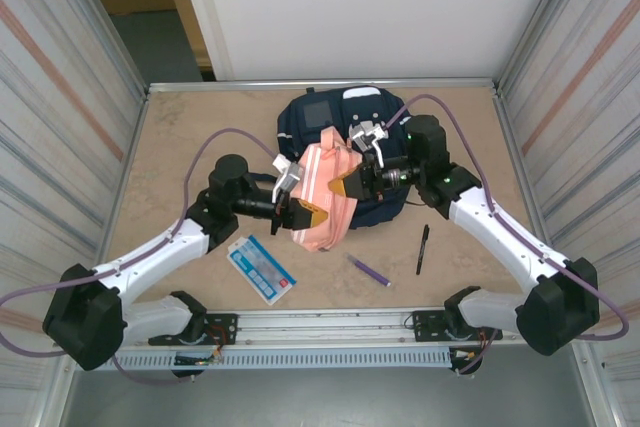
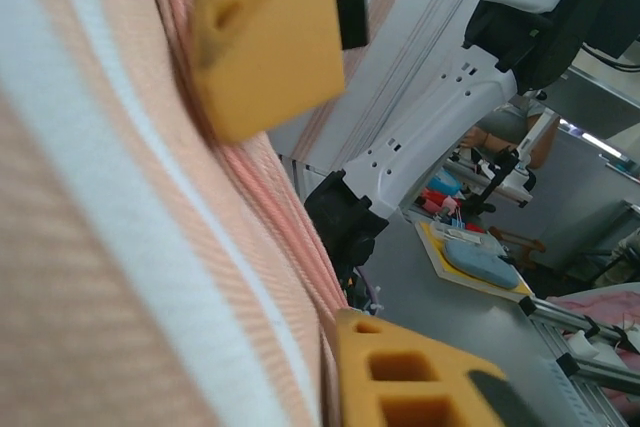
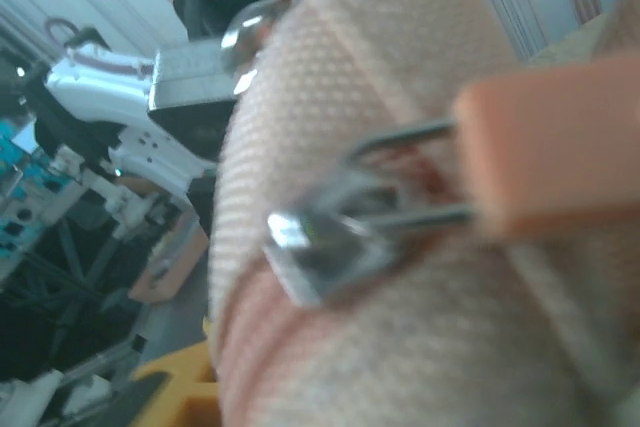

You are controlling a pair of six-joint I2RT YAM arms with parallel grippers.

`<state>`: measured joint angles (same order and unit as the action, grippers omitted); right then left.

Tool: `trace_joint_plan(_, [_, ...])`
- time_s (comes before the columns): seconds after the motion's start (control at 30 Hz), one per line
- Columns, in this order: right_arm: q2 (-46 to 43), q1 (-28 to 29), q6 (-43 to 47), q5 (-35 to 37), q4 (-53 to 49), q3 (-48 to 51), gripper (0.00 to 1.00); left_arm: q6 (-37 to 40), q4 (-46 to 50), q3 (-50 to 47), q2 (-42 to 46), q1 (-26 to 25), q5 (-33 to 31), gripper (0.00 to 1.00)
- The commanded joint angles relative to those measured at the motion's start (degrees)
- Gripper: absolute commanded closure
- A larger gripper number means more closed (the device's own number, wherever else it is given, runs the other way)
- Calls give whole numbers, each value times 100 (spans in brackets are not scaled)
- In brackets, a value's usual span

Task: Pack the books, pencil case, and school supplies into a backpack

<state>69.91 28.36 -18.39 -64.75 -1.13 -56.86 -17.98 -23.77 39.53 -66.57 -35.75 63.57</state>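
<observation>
Pencil case [image 1: 325,199]: soft, light, floppy. I have the left gripper [image 1: 297,197] part-closed on one edge and the right gripper [image 1: 355,167] pinched tight near the zipper pull [image 3: 330,237].

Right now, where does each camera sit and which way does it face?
Top: above and behind the arms, looking down at the table; both arms meet at the pencil case.
Left wrist: on that arm, looking past the left fingers at the case's striped cloth; right arm beyond.
Right wrist: on that arm, pressed near the zipper pull; right fingers below.
All three share the pencil case.
</observation>
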Motion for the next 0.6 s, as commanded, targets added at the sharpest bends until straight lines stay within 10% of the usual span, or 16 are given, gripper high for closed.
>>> trace_joint_plan(0.0, [-80, -96, -156, 114, 5, -349, 100, 348, 453, 244, 99, -47, -241, 51])
trace_joint_plan(0.23, [-360, -538, 511, 3856, -2349, -668, 100, 856, 2583, 692, -148, -99, -3507, 2])
trace_joint_plan(0.37, [-689, -1116, -65, 5532, -2804, -487, 100, 314, 3727, 1573, -1136, -99, -4751, 2])
trace_joint_plan(0.57, [-1276, -1774, -330, 5652, -2688, 40, 100, -27, 4173, 2383, -2475, -75, -5554, 8])
